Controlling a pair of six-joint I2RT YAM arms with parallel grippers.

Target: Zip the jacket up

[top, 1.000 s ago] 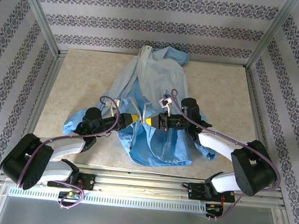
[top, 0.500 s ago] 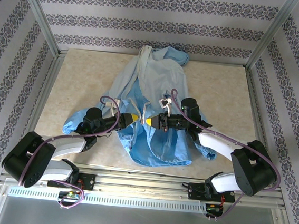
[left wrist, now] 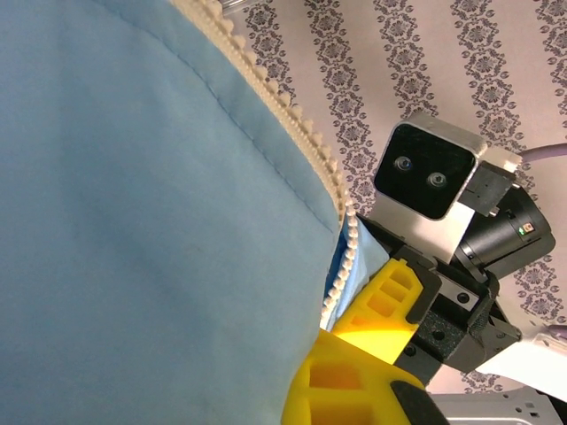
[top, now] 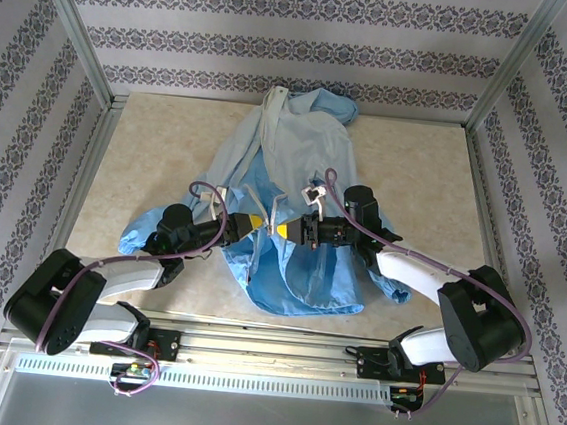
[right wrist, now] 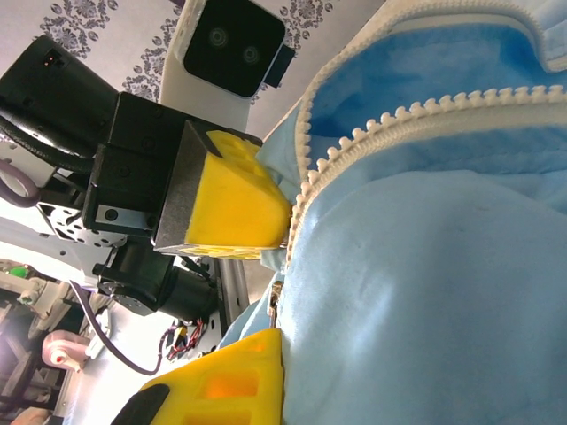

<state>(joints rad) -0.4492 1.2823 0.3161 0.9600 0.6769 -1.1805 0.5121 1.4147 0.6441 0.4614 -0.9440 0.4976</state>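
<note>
Patterned grey-and-white wallpaper (top: 279,46) lines the booth, and a pale, marbled surface (top: 160,140) carries the light-blue hooded jacket (top: 298,164). The jacket lies spread with its hood toward the far wall and its hem toward the arm bases. Its front is parted, and one sleeve trails out from the jacket's left side in the overhead view. Both arms reach in over the jacket's lower front and meet tip to tip near its middle. The left arm's fingers (top: 250,223) are closed tight on the jacket's front edge. In the left wrist view the smooth blue fabric (left wrist: 133,221) covers most of the picture, and the cream zipper teeth (left wrist: 297,119) run down its border to the yellow pads. The right arm's fingers (top: 284,231) are just beside them, also pinched shut on the jacket at the zipper edge. From the right wrist, two lines of zipper teeth (right wrist: 425,111) come together toward the left arm's yellow pad (right wrist: 235,204), with darker blue lining showing between them. One of the right arm's own yellow pads (right wrist: 230,385) sits against the fabric below. The jacket between the two grips is lifted well off the surface.
</note>
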